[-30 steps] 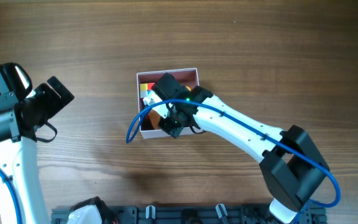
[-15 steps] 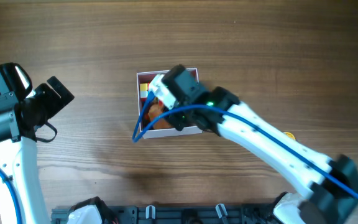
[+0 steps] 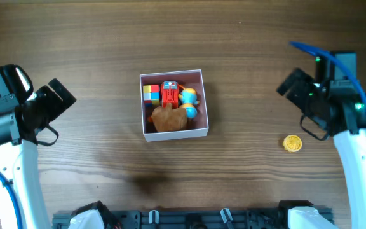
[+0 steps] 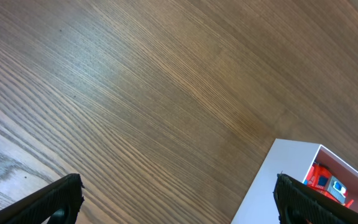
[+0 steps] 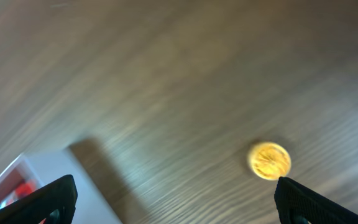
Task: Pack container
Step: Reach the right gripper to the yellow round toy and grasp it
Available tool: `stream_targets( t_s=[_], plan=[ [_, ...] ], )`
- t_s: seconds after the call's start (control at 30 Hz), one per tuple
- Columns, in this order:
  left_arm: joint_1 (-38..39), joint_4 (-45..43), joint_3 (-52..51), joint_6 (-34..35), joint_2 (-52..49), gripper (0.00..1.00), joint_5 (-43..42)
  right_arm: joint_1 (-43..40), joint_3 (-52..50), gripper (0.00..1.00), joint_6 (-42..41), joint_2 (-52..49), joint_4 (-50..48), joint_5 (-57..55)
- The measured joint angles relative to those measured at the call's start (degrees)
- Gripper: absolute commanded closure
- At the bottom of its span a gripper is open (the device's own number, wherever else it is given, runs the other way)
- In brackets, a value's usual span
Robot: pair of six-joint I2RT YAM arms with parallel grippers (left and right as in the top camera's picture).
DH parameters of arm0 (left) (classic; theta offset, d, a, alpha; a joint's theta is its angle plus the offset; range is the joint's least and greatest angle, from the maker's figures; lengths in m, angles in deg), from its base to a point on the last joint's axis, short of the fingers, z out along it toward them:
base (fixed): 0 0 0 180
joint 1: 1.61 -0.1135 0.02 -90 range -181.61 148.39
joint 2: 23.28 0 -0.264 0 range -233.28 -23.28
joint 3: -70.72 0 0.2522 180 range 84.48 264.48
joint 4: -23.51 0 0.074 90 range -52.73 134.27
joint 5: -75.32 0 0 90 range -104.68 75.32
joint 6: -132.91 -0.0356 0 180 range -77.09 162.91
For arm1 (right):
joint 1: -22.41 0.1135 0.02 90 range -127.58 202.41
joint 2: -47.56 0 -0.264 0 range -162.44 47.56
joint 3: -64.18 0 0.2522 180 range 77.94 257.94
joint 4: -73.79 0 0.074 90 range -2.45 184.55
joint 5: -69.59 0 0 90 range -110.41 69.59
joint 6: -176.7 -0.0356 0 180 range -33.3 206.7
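Observation:
The container [image 3: 142, 117], a shallow white-walled box, sits mid-table. Inside it are a colour cube [image 3: 150, 93], a red toy [image 3: 169, 93], a blue-and-yellow toy [image 3: 189, 102] and a brown toy [image 3: 169, 117]. A yellow disc [image 3: 291, 143] lies on the wood to the right, also visible as the disc [image 5: 269, 160] in the right wrist view. My right gripper [image 3: 295, 102] hovers open and empty above the disc, far from the box. My left gripper [image 3: 57, 108] is open and empty at the left; between its fingertips [image 4: 179, 199] lies bare wood, with the container's wall [image 4: 278, 180] at its right.
A black rack [image 3: 189, 219] runs along the table's front edge. Bare wood surrounds the box on all sides. The right wrist view is blurred; the open right gripper [image 5: 176, 199] frames the container's corner [image 5: 48, 171] at the lower left.
My right arm has pulled out of the container and swung to the right side, its jaws opening. The brown toy now lies in the box. The left arm has not moved.

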Motion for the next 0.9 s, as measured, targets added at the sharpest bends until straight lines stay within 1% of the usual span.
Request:
stream_targets(
  t_s=[0.07, 0.2, 0.33, 0.6, 0.77, 0.9],
  plan=[
    [0.0, 0.0, 0.0, 0.0, 0.0, 0.00, 0.0, -4.4, -3.8, 0.00, -1.4, -1.7, -1.4, 0.7],
    [0.0, 0.0, 0.0, 0.0, 0.0, 0.00, 0.0, -10.6, -11.2, 0.00, -2.8, -7.3, -5.4, 1.8],
    [0.0, 0.0, 0.0, 0.0, 0.0, 0.00, 0.0, -14.9, -16.6, 0.00, -3.0, -12.5, -10.4, 3.5],
    [0.0, 0.3, 0.0, 0.0, 0.0, 0.00, 0.0, -15.4, -23.0, 0.00, -2.7, -18.3, -17.6, 4.5],
    [0.0, 0.5, 0.0, 0.0, 0.0, 0.00, 0.0, -15.4, -28.4, 0.00, -2.3, -18.8, -25.0, 4.6],
    [0.0, 0.5, 0.0, 0.0, 0.0, 0.00, 0.0, -15.4, -30.1, 0.01, -1.0, -18.3, -26.9, 4.2]
  ],
)
